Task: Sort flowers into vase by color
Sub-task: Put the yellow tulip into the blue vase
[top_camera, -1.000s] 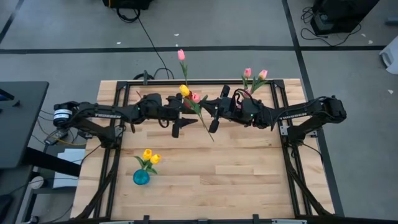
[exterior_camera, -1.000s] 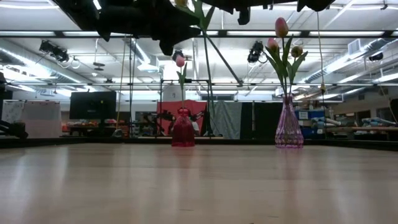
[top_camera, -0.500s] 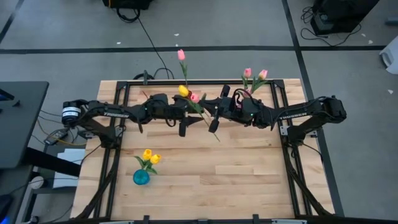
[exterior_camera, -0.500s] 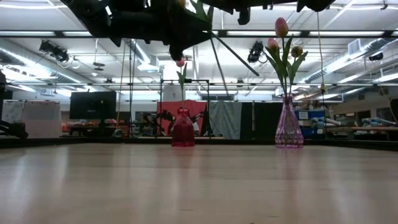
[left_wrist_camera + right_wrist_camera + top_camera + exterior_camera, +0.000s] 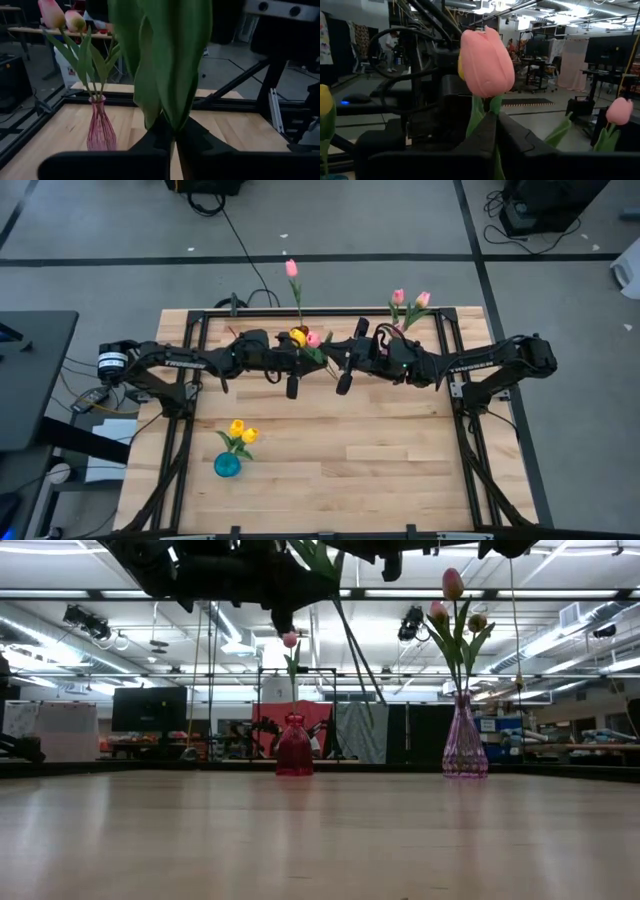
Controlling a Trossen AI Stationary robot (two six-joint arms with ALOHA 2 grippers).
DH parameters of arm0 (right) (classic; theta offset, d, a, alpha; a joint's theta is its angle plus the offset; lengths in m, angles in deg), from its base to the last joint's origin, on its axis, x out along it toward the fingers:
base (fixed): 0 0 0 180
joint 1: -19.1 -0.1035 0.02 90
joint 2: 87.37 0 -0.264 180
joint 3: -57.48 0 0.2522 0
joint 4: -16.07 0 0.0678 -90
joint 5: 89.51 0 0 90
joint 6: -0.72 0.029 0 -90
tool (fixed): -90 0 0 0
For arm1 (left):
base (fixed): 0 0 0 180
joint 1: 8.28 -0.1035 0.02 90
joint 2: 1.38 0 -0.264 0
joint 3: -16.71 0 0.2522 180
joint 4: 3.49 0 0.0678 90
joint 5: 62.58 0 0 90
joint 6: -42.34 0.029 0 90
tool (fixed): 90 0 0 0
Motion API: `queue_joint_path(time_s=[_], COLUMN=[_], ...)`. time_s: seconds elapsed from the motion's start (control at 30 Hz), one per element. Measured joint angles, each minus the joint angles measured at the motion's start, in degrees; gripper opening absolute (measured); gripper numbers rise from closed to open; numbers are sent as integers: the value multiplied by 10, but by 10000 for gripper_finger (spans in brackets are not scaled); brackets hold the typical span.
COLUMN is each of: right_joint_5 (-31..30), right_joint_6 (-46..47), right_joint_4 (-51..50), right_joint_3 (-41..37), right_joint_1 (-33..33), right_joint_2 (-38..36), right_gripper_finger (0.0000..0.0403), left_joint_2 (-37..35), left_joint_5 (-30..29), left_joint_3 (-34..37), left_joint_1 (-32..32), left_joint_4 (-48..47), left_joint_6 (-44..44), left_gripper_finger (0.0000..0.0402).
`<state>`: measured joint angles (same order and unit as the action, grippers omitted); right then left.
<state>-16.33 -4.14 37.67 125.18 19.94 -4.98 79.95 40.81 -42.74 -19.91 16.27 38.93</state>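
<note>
Above the far middle of the table [image 5: 380, 470], the left gripper [image 5: 291, 385] and right gripper [image 5: 343, 383] meet over two tulips: a yellow tulip [image 5: 297, 337] and a pink tulip [image 5: 313, 338]. The left gripper's fingers [image 5: 155, 137] are clamped on green leaves [image 5: 170, 55]; the right gripper's pinch the pink tulip's stem (bud just above them). A clear pink vase [image 5: 398, 330] far right holds three pink tulips; a dark red vase [image 5: 294, 750] holds one; a blue vase [image 5: 227, 464] near left holds two yellow

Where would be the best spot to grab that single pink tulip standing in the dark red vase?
Probably the bare stem of the pink tulip between its bud and the red vase, approached level from the side. It stands upright and thin, so jaws closing across the stem could lift it straight up.
</note>
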Motion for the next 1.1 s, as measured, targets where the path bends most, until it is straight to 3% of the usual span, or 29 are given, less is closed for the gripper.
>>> queue_joint_path(time_s=[0.17,0.33,0.7,0.93,1.1], right_joint_5=[-24,-86,-97,-93,-90], right_joint_6=[2,19,94,135,162], right_joint_4=[-19,-90,-210,-225,-222], right_joint_3=[0,0,0,0,0], right_joint_1=[-15,-37,-25,1,-4], right_joint_2=[-5,-30,-57,-57,-57], right_gripper_finger=[85,135,158,158,157], left_joint_2=[-14,-85,-249,-304,-306], left_joint_5=[5,15,2,17,56], left_joint_3=[0,0,-5,-115,-228], left_joint_1=[-1,-4,-4,-4,-4], left_joint_4=[-53,-145,-366,-545,-701], left_joint_6=[10,49,69,83,158], left_gripper_finger=[38,29,33,34,34])
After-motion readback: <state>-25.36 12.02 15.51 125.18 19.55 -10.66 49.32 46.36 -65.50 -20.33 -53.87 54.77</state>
